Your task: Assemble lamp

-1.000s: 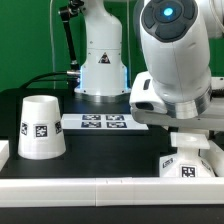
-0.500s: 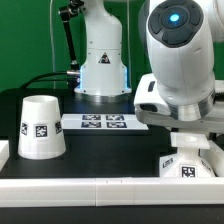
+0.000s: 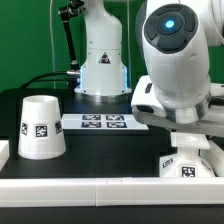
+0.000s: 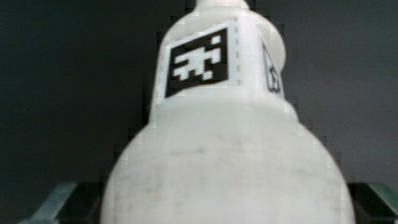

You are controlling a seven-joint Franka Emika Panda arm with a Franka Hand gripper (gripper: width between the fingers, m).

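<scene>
Here, the pincer (image 4: 222,206) appeared clenched on the bulb post (image 4: 217,120), its fingers (image 4: 59,204) flanking the wide rounded end in the wrist view. The arm stood over the base (image 3: 190,158) at the exterior view's right of the table (image 3: 110,150); the shade (image 3: 40,128) sat well apart at that view's left. The post looked rigid, light and smooth, hence liable to slip or twist; the hold was best kept across the broad bulb, clear of the tag

One shade (image 3: 42,127), one base (image 3: 188,165), one bulb post (image 4: 222,130), one marker board (image 3: 103,122).
</scene>
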